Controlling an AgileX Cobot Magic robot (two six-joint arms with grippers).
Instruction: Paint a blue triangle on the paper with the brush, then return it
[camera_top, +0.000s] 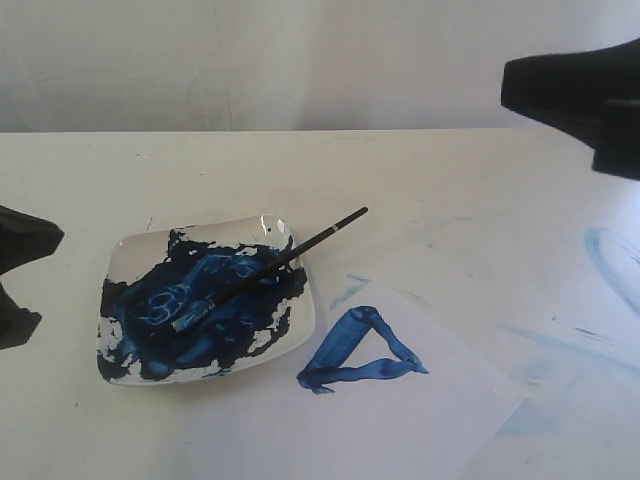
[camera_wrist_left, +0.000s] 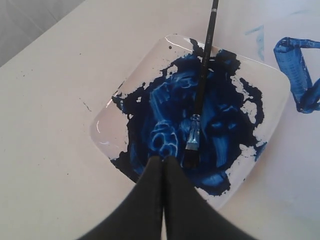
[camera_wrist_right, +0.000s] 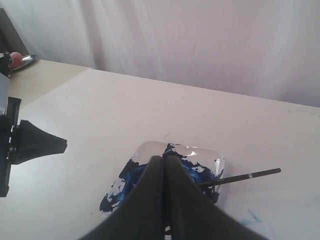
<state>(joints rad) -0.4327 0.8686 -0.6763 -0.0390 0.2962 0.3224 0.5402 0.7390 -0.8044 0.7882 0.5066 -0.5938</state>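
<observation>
Both tools are clenched shut with nothing in them. The left tool (camera_wrist_left: 163, 159) has its two black fingers pressed together in the air, pointing at the dish (camera_top: 138, 260), and from the outside camera it's parked off to the dish's left without touching it. The right tool (camera_wrist_right: 163, 157) is closed just as tight and hangs high up, well apart from the dish on its right.

The brush (camera_top: 270, 268) is lying loose in the dish. Its bristle end is down in the thick dark blue paint near the middle, and the black handle slants up across the rim and pokes out past the dish's far right corner. We can see the silver band just above the bristles.

Just beside the dish on its right is the blue triangle (camera_top: 338, 348), a chunky, uneven outline sitting near the corner of the paper (camera_top: 400, 430). The paper lies flat on the counter (camera_top: 400, 170), close to the dish. We can't tell whether they actually touch.

Further right of the dish, the counter has some faint pale blue smears (camera_top: 610, 260).
</observation>
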